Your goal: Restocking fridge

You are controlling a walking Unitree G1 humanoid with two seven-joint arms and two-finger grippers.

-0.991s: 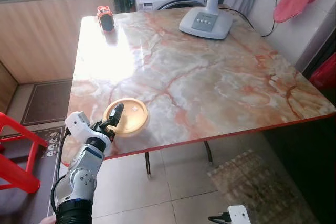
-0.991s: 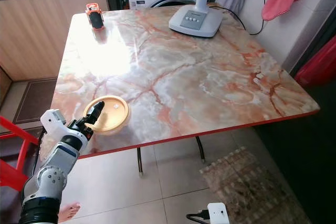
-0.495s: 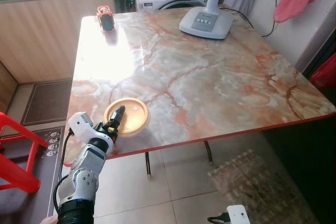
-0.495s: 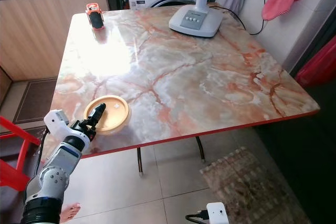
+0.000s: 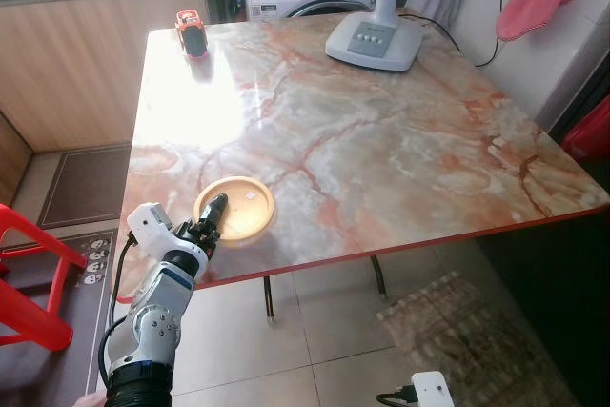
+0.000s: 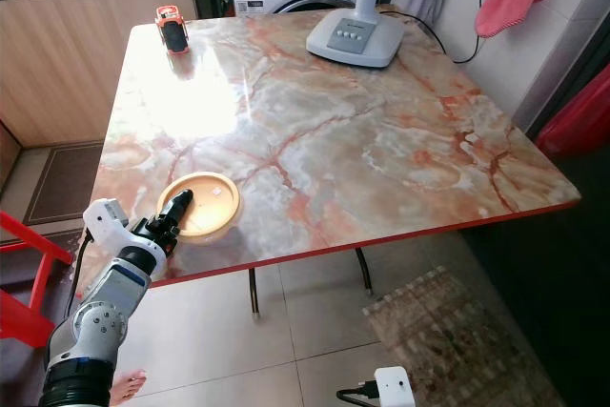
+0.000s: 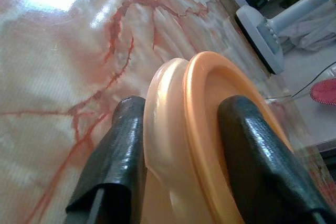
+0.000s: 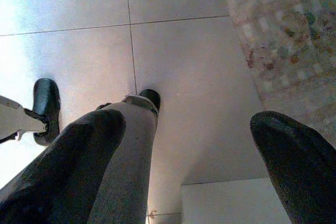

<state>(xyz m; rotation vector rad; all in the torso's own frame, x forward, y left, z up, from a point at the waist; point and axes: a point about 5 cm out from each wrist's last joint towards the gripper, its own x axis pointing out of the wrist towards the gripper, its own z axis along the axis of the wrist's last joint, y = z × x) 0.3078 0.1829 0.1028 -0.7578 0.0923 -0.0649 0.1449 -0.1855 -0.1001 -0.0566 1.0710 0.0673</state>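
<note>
Step in hand: I have the left gripper (image 5: 212, 215) at the near-left corner of the marble surface (image 5: 381, 140), taking hold of the orange plate (image 5: 236, 209) by its near rim. I judge the pickup is just starting; the plate looks to be held just off the surface.
Left jaws: clenched on the plate's edge, one black finger (image 7: 113, 161) under the rim and the other on top.
Right gripper (image 8: 189, 166): hanging idle beside me over the tiled floor (image 8: 178, 51), its jaws spread wide and holding nothing.
Next move: I'd lift the plate clear of the edge and keep it level. I see no fridge from here, so I would have to turn and walk to find it.
Plate: round, shallow, smooth plastic-looking orange with a raised lip; it seems empty apart from a small pale glint.
On the surface: a fan base (image 5: 374, 41) and a small red toy car (image 5: 192, 31), both at the far side, well apart from the plate.
</note>
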